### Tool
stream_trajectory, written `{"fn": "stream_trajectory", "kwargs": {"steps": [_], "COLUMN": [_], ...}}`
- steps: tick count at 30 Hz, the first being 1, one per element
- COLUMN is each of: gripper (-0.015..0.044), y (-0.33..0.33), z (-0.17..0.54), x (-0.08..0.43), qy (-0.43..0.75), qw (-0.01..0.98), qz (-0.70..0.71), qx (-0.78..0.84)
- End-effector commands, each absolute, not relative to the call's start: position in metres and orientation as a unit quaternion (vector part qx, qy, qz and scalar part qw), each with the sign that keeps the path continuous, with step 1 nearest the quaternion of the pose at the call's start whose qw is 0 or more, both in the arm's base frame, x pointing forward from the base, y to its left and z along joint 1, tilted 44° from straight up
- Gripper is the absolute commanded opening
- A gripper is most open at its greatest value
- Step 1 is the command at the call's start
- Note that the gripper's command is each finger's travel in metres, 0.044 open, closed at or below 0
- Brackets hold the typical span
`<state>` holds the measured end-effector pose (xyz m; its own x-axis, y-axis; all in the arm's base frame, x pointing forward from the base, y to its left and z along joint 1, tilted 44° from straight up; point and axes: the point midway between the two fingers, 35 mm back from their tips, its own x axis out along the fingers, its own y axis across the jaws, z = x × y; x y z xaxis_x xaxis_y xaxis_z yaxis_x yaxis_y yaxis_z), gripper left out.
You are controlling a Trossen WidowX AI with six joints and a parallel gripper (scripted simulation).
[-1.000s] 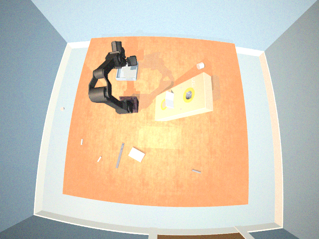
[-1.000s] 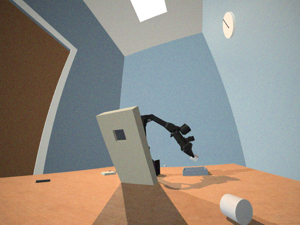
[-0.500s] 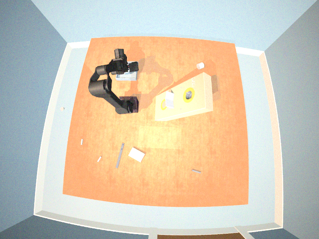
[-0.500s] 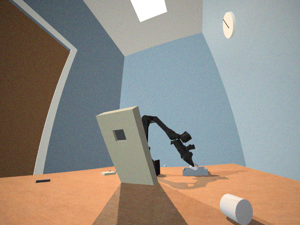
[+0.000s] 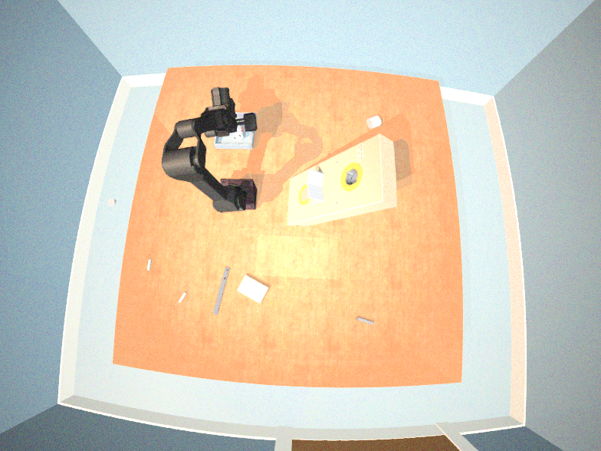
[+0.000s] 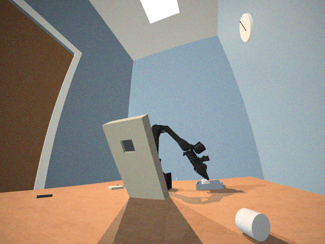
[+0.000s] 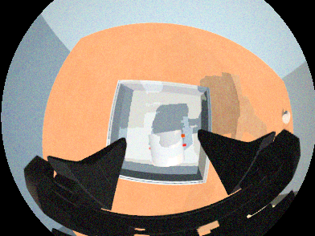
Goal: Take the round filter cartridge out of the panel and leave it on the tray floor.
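The white filter cartridge [image 5: 238, 134] [image 6: 204, 181] [image 7: 167, 153], with small red marks, is inside the grey-blue tray [image 5: 232, 145] [image 6: 209, 186] [image 7: 124, 108]. Its top shows slightly above the rim in the exterior view. Its two slots can't be made out in the top view; its exact tilt and its contact with the tray floor are unclear. My gripper [image 6: 208, 179] [image 7: 162, 137] is open just above the tray, one finger on each side of the cartridge, with gaps visible in the wrist view. The service panel [image 5: 372, 186] [image 6: 143, 173] has an empty-looking opening inside a yellow ring [image 5: 343, 177].
A white flap [image 5: 315, 185] stands out from the panel, partly over a second yellow ring [image 5: 301, 195]. A white cylinder [image 5: 373, 121] [image 6: 251, 224] [image 7: 286, 117] lies beyond the panel. A white block [image 5: 252, 288] and a grey bar [image 5: 221, 291] lie on the table's other side.
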<state>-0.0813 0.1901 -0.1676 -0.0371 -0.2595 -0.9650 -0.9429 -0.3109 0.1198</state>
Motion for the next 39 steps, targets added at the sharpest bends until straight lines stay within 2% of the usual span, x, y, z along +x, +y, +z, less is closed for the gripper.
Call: {"fn": "stream_trajectory", "kwargs": {"steps": [1, 5, 39], "gripper": [0.0440, 0.0440, 0.0440], "y": [0.209, 0.237, 0.230], "z": [-0.152, -0.118, -0.129], "x": [-0.085, -0.091, -0.090], "qy": [0.488, 0.488, 0.489], "qw": [0.325, 0.325, 0.326], "qz": [0.531, 0.530, 0.532], "qx": [-0.612, -0.612, -0.610]}}
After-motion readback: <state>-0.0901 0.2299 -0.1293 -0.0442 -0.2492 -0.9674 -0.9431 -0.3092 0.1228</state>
